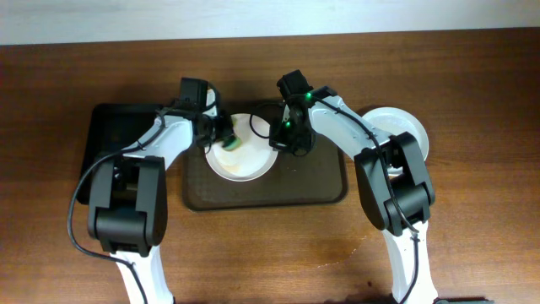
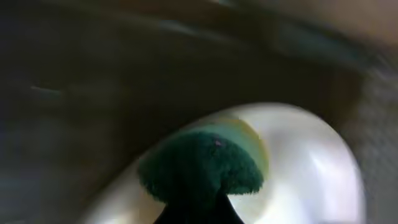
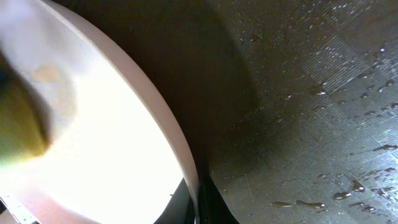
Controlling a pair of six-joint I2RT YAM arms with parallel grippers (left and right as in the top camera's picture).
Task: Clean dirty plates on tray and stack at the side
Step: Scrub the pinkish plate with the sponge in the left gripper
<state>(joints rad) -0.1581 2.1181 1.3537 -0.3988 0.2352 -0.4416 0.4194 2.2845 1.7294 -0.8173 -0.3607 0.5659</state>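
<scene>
Wood-grain table [image 1: 472, 76] is being occupied centrally by the dark brown tray [image 1: 321, 190], with a plate stack [image 1: 409, 127] sitting right of it. One white plate [image 1: 249, 165] is being gripped at its rim over the tray by the closed right gripper [image 1: 283, 143]; a green sponge [image 1: 229, 144] is being clamped and pressed onto it by the left gripper [image 1: 221, 137].

You have one green-and-yellow sponge [image 1: 229, 143] pinched between the left jaws. One black tray [image 1: 105, 131] sits outboard of them. Wooden table [image 1: 270, 253] lies beneath.

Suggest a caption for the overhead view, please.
On the tray, left fingers hold a sponge on the plate; right fingers grip its rim.
</scene>
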